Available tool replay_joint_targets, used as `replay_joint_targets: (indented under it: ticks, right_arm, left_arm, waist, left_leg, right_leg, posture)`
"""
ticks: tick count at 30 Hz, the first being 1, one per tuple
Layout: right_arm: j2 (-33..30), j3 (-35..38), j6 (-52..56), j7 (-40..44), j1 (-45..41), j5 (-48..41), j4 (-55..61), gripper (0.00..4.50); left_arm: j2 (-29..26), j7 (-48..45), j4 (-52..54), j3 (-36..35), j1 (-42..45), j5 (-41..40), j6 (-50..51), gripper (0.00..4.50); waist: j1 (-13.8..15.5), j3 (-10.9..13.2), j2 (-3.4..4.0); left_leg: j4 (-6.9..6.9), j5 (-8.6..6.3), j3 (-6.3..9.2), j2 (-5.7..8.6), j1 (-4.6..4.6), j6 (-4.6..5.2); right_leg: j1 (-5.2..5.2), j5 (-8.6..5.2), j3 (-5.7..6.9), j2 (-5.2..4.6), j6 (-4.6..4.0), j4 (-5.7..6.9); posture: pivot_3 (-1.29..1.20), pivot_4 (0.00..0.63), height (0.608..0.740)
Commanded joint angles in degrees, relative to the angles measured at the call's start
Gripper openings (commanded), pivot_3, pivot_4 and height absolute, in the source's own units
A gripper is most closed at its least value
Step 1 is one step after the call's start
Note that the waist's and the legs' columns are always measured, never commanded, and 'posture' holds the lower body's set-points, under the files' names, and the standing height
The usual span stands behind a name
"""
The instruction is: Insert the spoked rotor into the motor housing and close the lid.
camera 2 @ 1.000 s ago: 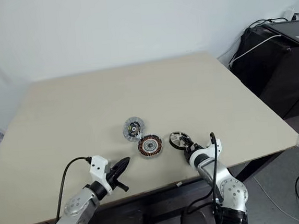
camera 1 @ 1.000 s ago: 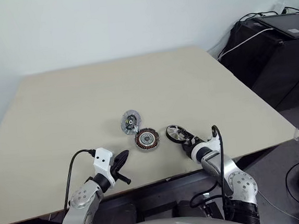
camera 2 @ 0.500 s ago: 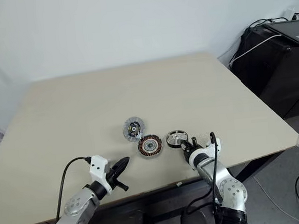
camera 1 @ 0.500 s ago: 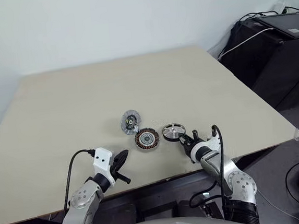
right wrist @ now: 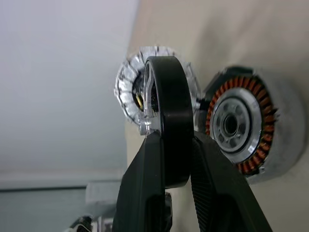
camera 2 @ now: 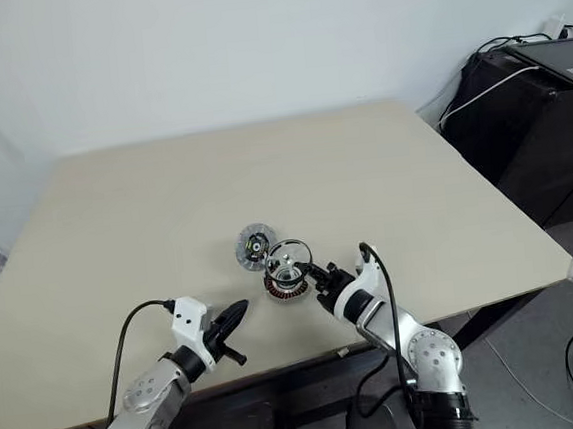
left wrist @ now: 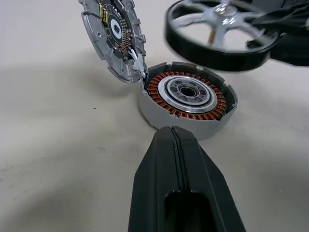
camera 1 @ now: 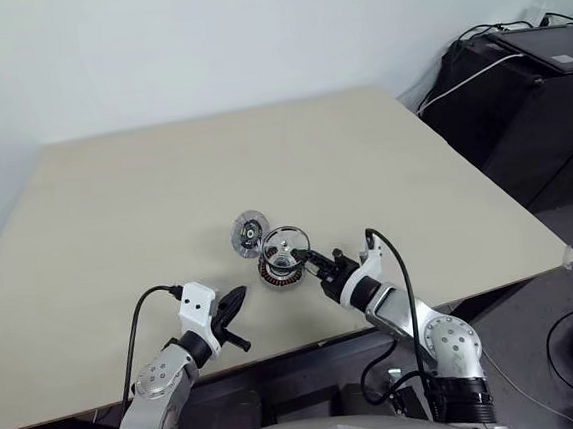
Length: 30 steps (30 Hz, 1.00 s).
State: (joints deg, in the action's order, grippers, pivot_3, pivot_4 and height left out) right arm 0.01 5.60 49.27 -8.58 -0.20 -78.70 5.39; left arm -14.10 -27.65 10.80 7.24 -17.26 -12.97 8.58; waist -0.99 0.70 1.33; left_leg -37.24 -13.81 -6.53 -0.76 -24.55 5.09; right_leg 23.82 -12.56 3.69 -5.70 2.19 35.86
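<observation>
Black-rimmed spoked rotor [camera 1: 285, 245] tilted above motor housing [camera 1: 280, 269] | right fingers [right wrist: 159, 193] clamp rim | left fingers [left wrist: 176, 188] together

Rotor [camera 1: 284, 243] held over housing [camera 1: 281, 268] on surface [camera 1: 116, 219], lid [camera 1: 249, 231] just behind-left, left tool [camera 1: 232, 307] nearer.
</observation>
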Motion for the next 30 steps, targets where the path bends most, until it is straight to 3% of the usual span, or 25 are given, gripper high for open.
replay_joint_targets:
  ticks: [1,30]
  right_arm:
    - [1.30,-0.75,0.17,2.30,-2.54,1.71,-1.20,0.41]
    - [3.86,3.35,2.53,5.08,-3.11,9.96,-6.04,0.41]
  left_arm:
    - [0.12,-0.07,1.89,-0.49,0.00,-0.59,-0.59,0.00]
    - [0.22,0.32,2.07,-0.81,-0.21,-0.71,-0.54,0.00]
  waist:
    - [0.01,0.00,-0.01]
    - [0.23,0.00,-0.03]
  left_leg:
    - [0.00,0.00,0.00,0.00,0.00,0.00]
    - [-0.01,0.00,0.00,0.00,-0.01,0.00]
  right_leg:
    - [0.00,0.00,0.00,0.00,0.00,0.00]
    - [0.00,0.01,0.03,0.00,0.00,0.01]
  posture:
    - [0.00,0.000,0.740]
    - [0.00,0.000,0.740]
